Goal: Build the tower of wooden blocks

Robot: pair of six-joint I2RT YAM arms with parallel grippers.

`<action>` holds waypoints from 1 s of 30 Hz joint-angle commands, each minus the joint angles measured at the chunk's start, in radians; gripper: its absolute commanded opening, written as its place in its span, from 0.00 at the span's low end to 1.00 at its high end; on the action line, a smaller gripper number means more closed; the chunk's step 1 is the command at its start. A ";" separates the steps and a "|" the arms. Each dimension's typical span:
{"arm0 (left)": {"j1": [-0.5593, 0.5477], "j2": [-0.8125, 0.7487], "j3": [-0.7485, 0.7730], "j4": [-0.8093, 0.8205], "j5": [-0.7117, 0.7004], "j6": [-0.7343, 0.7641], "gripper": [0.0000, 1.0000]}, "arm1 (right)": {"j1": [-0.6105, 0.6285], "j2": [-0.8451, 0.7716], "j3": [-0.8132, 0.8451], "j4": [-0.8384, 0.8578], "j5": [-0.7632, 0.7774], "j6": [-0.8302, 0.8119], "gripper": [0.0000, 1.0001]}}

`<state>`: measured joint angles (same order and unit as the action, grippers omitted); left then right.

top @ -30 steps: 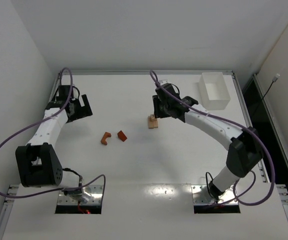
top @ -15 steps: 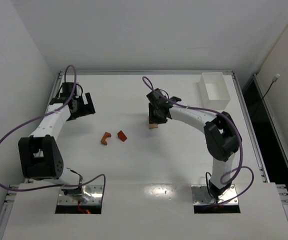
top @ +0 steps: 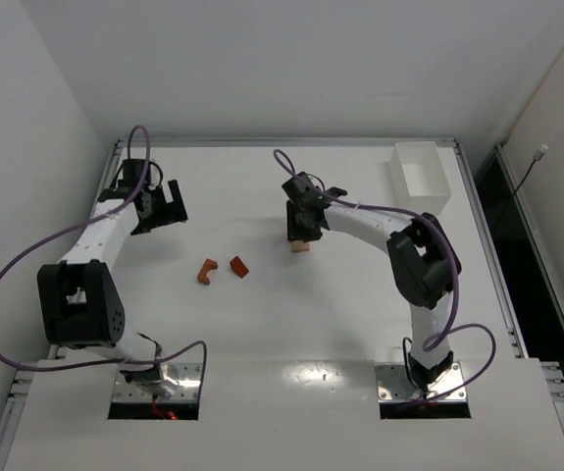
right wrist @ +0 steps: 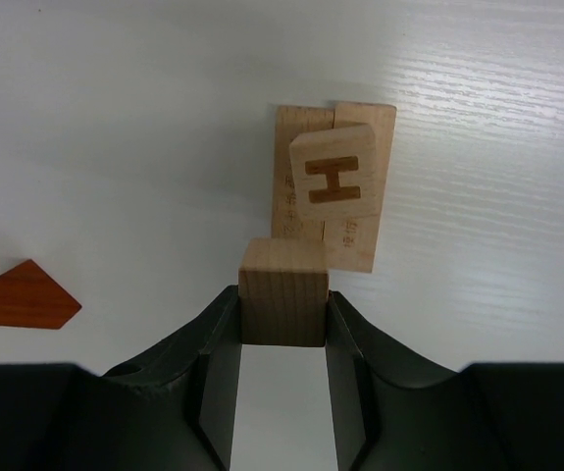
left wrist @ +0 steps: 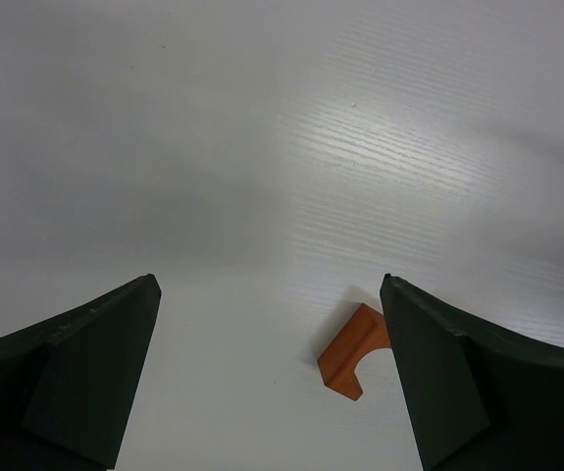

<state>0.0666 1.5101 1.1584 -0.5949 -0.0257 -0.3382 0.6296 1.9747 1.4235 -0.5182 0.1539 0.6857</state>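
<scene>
Right wrist view: right gripper (right wrist: 282,319) is partly closed and clamped on a pale tan wooden cube (right wrist: 282,291), one finger flat against each side face. The cube sits at the near edge of the wood block tower (right wrist: 355,245). The tower is two pale tan flat planks (right wrist: 286,147) laid side by side, with a pale cube stamped with a brown "H" (right wrist: 333,182) on top. Can't tell if the held cube touches the planks or hangs just above them. A reddish-brown wooden wedge (right wrist: 22,294) lies flat on the white bench (right wrist: 115,147) at the left edge of that view, well apart from the tower.

Left wrist view: left gripper (left wrist: 268,294) is spread wide, holds nothing, and points down at bare bench. An orange-brown wooden arch block (left wrist: 352,351) lies on the bench just beside one finger (left wrist: 458,383) and is partly hidden behind it. Contact unclear.

Top external: the tower is mid-bench with the right gripper over it. Wedge and arch lie close together to its left. The left gripper is further out, toward the far left corner. A translucent white rectangular bin (top: 420,178) sits at the far right corner. The bench has glare patches near the front. Plain white walls (top: 262,69) close in three sides.
</scene>
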 commanded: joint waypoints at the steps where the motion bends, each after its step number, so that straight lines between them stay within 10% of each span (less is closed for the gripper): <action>1: -0.002 0.015 0.055 0.003 0.020 0.004 0.94 | -0.005 0.021 0.046 0.024 0.009 0.014 0.00; 14: 0.007 0.042 0.064 0.003 0.038 0.013 0.94 | -0.034 0.070 0.074 0.015 0.029 -0.023 0.00; 24: 0.007 0.052 0.073 -0.006 0.038 0.013 0.94 | -0.034 0.079 0.074 0.024 0.029 -0.023 0.55; 30: 0.007 0.041 0.060 -0.006 0.038 0.048 0.94 | -0.034 0.012 0.052 0.095 -0.110 -0.119 0.59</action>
<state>0.0669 1.5677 1.1942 -0.6041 0.0017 -0.3183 0.5980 2.0468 1.4555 -0.4942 0.1341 0.6266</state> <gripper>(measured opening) 0.941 0.590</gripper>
